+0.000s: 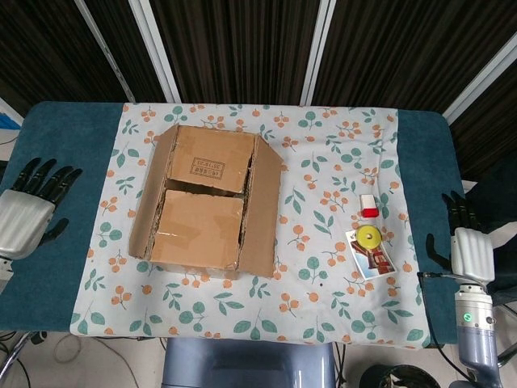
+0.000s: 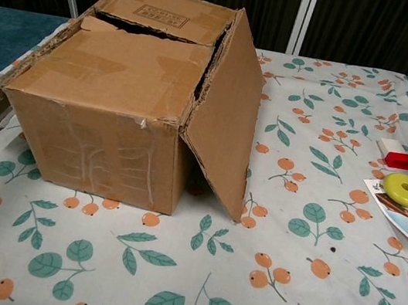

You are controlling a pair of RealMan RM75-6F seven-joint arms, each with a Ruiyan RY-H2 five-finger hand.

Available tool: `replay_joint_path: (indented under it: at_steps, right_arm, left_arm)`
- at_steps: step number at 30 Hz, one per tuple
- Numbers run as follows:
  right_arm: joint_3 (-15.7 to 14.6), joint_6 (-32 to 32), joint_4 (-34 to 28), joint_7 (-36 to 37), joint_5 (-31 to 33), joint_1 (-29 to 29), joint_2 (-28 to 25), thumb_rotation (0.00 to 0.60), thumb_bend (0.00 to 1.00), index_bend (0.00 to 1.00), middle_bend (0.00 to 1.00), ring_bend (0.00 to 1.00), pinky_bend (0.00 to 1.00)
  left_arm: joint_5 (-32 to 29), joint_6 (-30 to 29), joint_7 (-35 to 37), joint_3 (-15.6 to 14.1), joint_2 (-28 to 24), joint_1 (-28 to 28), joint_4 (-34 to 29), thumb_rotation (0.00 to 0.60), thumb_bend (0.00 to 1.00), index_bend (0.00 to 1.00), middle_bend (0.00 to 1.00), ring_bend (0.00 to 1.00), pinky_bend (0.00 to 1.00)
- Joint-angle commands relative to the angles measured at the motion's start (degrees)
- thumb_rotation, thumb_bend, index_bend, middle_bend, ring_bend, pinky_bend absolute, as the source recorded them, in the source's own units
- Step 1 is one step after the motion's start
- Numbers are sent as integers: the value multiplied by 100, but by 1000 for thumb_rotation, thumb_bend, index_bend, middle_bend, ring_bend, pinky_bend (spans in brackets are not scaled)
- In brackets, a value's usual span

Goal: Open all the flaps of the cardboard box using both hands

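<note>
I see the cardboard box (image 1: 208, 202) on the flowered cloth (image 1: 323, 307), left of the cloth's middle. Its two side flaps hang down outward; the near flap (image 1: 198, 229) and far flap (image 1: 212, 158) lie closed. My left hand (image 1: 28, 212) is well left of the box, released, fingers spread. My right hand (image 1: 467, 246) is far right of the box, released, beyond a yellow disc (image 1: 370, 236).

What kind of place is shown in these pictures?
Probably an indoor robot test or recording setup, not a home. A brown cardboard box sits on a fruit-and-leaf patterned cloth over a teal-covered table; dark vertical blinds stand behind, and robot hands wait at both sides.
</note>
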State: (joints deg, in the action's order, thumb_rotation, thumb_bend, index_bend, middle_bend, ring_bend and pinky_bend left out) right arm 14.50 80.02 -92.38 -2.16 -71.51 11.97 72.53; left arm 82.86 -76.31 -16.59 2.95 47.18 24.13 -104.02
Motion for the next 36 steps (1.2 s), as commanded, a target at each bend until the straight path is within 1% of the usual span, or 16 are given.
replay_joint_path:
  at_steps: [1, 3, 6, 9, 13, 17, 21, 24, 27, 30, 32, 36]
  right_arm:
    - [52, -163, -345, 65, 69, 43, -200, 600, 516, 71, 18, 15, 228]
    - [110, -348, -618, 118, 125, 117, -372, 600, 493, 71, 18, 15, 228]
    - [280, -719, -1123, 212, 262, 305, -706, 600, 484, 71, 18, 15, 228]
    - [460, -1098, -1520, 177, 348, 569, -997, 600, 483, 71, 18, 16, 228]
    - [706, -1647, -1887, 22, 543, 1020, -1268, 600, 482, 71, 24, 20, 228]
    - [1009, -2187, -2120, -143, 910, 1576, -1405, 600, 500, 78, 115, 77, 228]
    - [1289, -2588, -2174, -351, 1384, 2191, -1347, 600, 590, 130, 192, 138, 230]
    - [1429, -2862, -2114, -584, 1831, 2741, -1189, 600, 709, 168, 247, 185, 257]
    - [1478, -3080, -2038, -756, 2232, 3198, -1022, 600, 831, 189, 280, 208, 263]
    - [1473, -3242, -1951, -908, 2551, 3581, -860, 600, 911, 202, 295, 223, 274]
    - [1442, -3315, -1821, -1053, 2783, 3891, -695, 600, 936, 213, 299, 227, 279]
    - [1378, -3415, -1535, -1233, 3211, 4392, -387, 600, 947, 225, 302, 228, 279]
  left_arm:
    - [-205, -408, 42, -67, 415, -387, -27, 600, 241, 30, 75, 8, 36]
    - [-207, -677, 18, -86, 646, -566, 91, 600, 241, 28, 68, 7, 35]
    - [-175, -1020, 45, -113, 1036, -804, 386, 600, 241, 26, 64, 7, 35]
    - [-188, -1179, 151, -133, 1351, -964, 723, 600, 241, 23, 63, 8, 35]
    - [-222, -1250, 416, -162, 1700, -1121, 1123, 600, 241, 24, 62, 8, 35]
    - [-134, -1269, 598, -175, 1898, -1180, 1472, 600, 241, 24, 62, 8, 34]
    - [-10, -1306, 754, -144, 1994, -1191, 1674, 600, 241, 25, 62, 8, 35]
    - [30, -1309, 874, -111, 2049, -1205, 1797, 600, 241, 26, 62, 7, 35]
    - [4, -1295, 970, -65, 2074, -1222, 1860, 600, 241, 27, 62, 7, 35]
    - [-10, -1277, 1035, -32, 2082, -1233, 1897, 600, 241, 28, 63, 8, 35]
    - [-15, -1257, 1072, -14, 2090, -1240, 1921, 600, 241, 28, 63, 8, 35]
    - [-12, -1203, 1120, 2, 2097, -1247, 1944, 600, 241, 30, 63, 8, 34]
